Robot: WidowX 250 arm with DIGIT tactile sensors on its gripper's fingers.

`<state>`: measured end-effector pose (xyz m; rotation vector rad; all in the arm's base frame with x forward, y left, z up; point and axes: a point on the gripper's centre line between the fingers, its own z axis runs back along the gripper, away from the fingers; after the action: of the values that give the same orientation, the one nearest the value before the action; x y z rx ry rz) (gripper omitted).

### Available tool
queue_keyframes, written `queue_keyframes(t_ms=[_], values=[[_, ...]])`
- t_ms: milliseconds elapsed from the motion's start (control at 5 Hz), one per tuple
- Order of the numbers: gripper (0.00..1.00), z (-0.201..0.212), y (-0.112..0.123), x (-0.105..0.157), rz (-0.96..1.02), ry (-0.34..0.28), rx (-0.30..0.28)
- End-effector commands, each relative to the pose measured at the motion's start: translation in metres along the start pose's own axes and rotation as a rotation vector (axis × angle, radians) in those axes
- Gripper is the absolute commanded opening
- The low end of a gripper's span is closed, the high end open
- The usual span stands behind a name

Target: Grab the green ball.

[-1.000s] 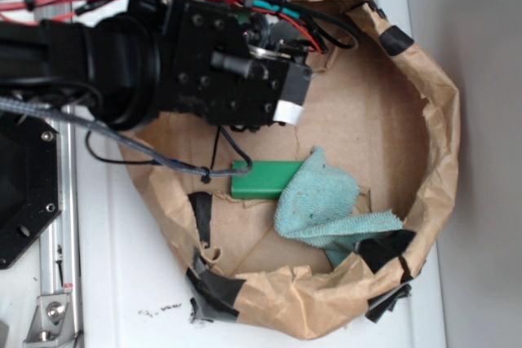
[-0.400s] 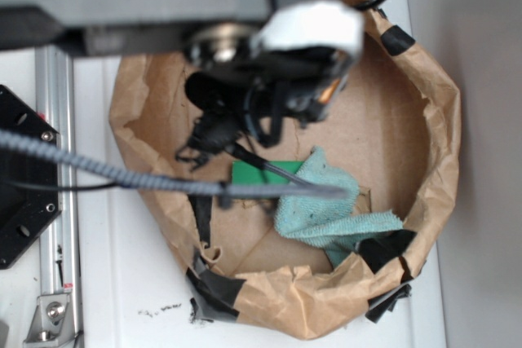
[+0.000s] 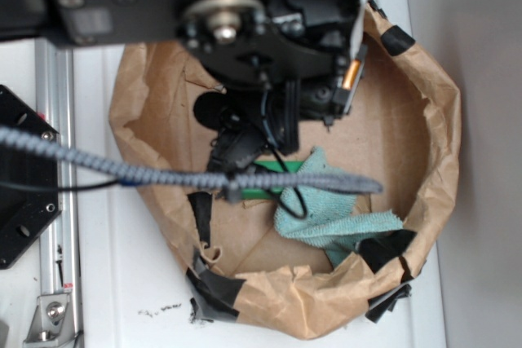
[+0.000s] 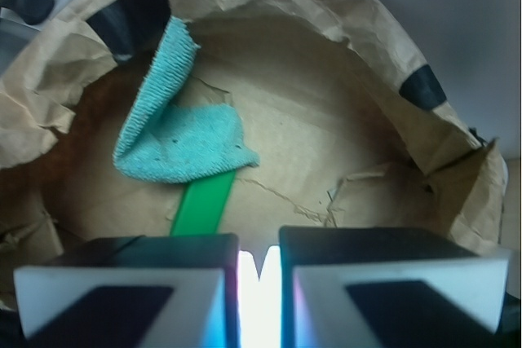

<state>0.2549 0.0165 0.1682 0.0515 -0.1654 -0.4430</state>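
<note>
A teal cloth (image 4: 181,136) overlaps one end of a green block (image 4: 202,203); both lie inside a crumpled brown paper ring (image 3: 440,144).

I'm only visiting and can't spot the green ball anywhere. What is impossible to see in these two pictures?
- Green ball: in neither view. In the exterior view the blurred arm covers the upper left of the paper bowl.
- Green block: in the wrist view, one end is under the teal cloth, the other behind the fingers.
- Gap between the fingers: washed out by glare in the wrist view, so any hold is unclear.
</note>
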Motion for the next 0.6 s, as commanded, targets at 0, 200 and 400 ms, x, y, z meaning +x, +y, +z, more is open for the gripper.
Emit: queue_keyframes(t_ms=[0,200,400], values=[[1.00,-0.038,0.002,-0.018,-0.342,0.018,-0.068],[1.00,-0.063,0.010,-0.034,-0.457,0.093,0.056],[1.00,-0.087,0.019,-0.051,-0.540,0.117,0.068]])
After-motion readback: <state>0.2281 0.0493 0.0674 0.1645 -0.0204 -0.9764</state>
